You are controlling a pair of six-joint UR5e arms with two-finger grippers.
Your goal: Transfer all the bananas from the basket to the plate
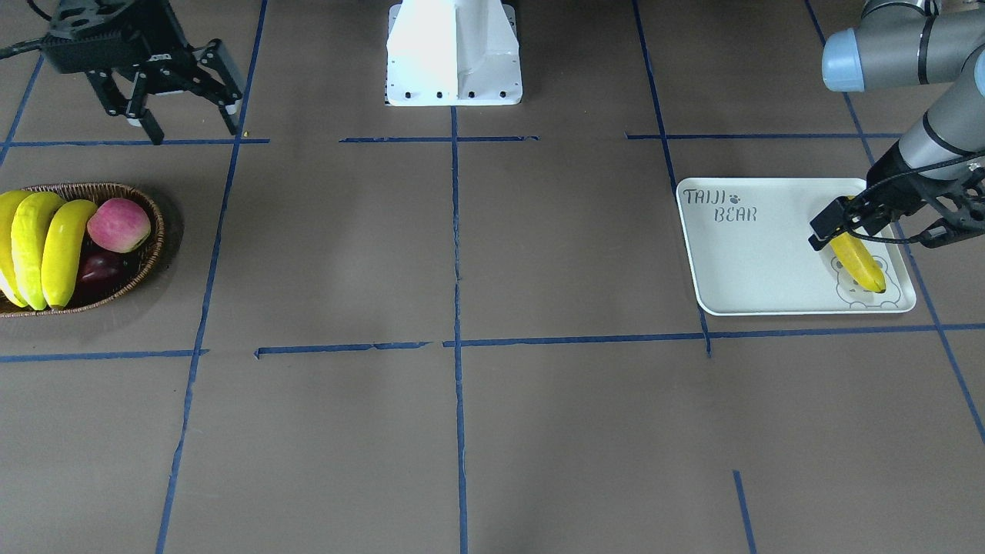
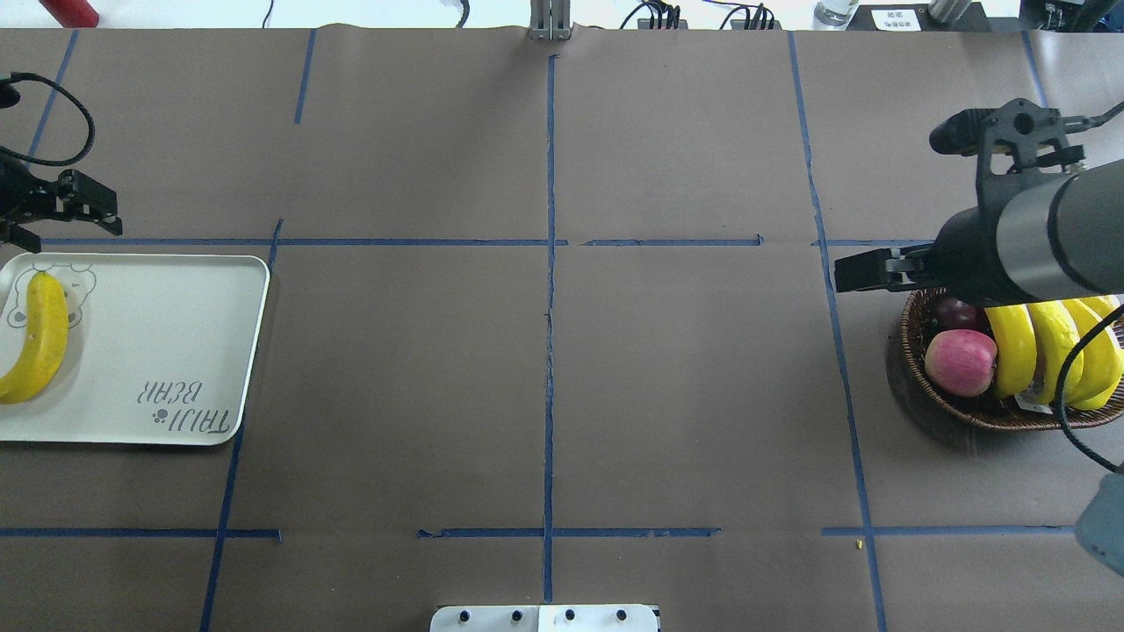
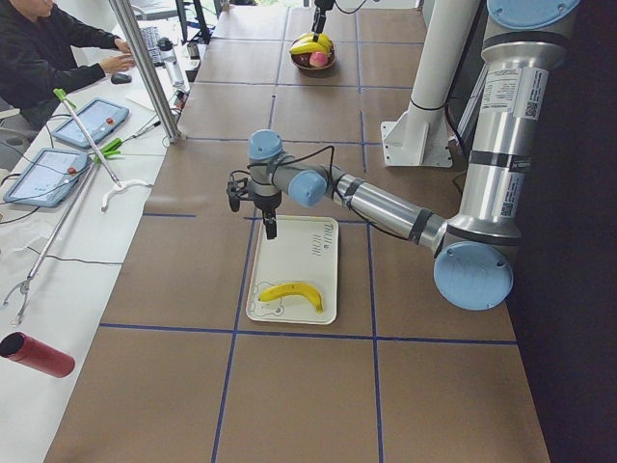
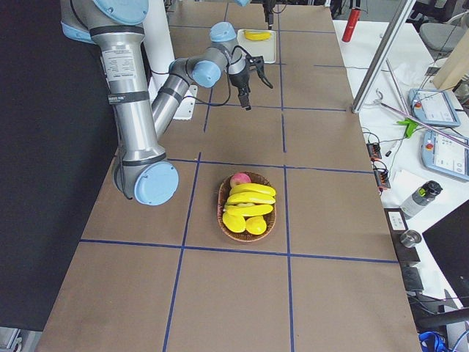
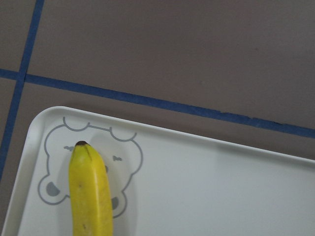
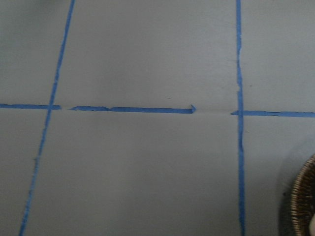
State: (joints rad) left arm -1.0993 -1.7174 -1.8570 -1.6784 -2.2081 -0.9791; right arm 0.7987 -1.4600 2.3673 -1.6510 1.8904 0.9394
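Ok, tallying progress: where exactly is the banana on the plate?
In the overhead view, far left: the banana lies on the plate, its tip over the bear-face drawing, near the open left pincer.

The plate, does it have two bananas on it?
No, only one banana lies on the plate.

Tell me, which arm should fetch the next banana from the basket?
Probably the right. The right fingers hang open near the basket, which holds three bananas. The left fingers are at the table's other end, over the plate, by the banana already there.
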